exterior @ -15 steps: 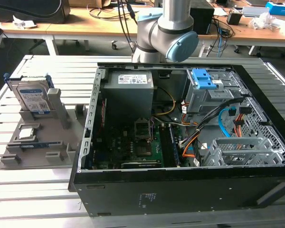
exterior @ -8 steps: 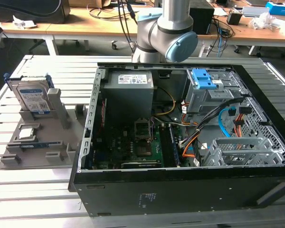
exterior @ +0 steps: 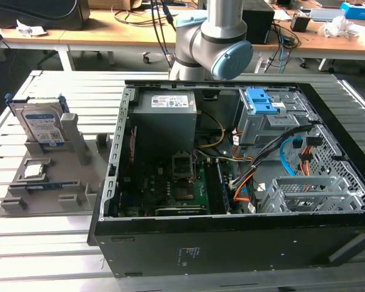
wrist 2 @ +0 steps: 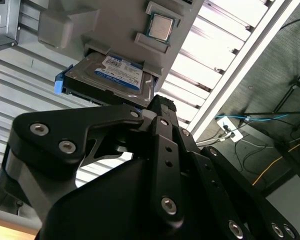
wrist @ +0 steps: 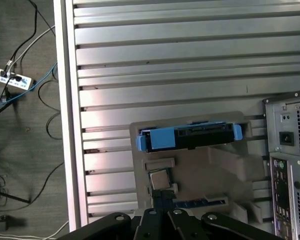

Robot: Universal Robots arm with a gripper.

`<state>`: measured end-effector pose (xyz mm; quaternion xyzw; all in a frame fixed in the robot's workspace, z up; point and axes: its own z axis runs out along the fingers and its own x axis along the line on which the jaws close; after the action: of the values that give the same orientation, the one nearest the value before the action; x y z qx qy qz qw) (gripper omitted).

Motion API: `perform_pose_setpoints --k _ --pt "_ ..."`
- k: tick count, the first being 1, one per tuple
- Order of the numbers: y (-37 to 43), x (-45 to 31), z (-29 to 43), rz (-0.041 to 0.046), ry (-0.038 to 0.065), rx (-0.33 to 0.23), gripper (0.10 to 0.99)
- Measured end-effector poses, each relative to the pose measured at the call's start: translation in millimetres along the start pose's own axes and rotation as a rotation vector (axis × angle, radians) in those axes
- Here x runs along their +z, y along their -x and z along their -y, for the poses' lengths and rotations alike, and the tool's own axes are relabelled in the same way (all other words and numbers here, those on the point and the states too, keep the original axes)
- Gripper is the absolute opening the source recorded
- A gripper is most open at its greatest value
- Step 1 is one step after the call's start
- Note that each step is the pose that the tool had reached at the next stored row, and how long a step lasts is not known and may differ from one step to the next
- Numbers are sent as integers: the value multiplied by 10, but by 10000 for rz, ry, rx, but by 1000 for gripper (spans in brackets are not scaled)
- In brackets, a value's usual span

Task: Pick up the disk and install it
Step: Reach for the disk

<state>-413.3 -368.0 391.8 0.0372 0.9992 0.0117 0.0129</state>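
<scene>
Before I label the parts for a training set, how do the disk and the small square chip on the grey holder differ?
The disk is larger than the chip. The disk stands on edge in a slot; the chip lies flat in a recess. The disk carries blue rails and a white-and-blue label; the chip is bare silver. Both sit in the grey holder, outside the computer case.

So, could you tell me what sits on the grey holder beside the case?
The disk stands on edge in the holder's slot; a square chip lies flat nearby. The slot hides the disk's lower edge.
</scene>
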Motion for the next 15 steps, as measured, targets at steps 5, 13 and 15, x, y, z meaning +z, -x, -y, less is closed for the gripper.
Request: perform_pose_setpoints --k 5,13,15 --pt "-21 0 -34 4 -67 -2 106" --pt "-22 0 -36 4 -69 -1 106" --pt "-22 1 -36 5 -69 -1 106"
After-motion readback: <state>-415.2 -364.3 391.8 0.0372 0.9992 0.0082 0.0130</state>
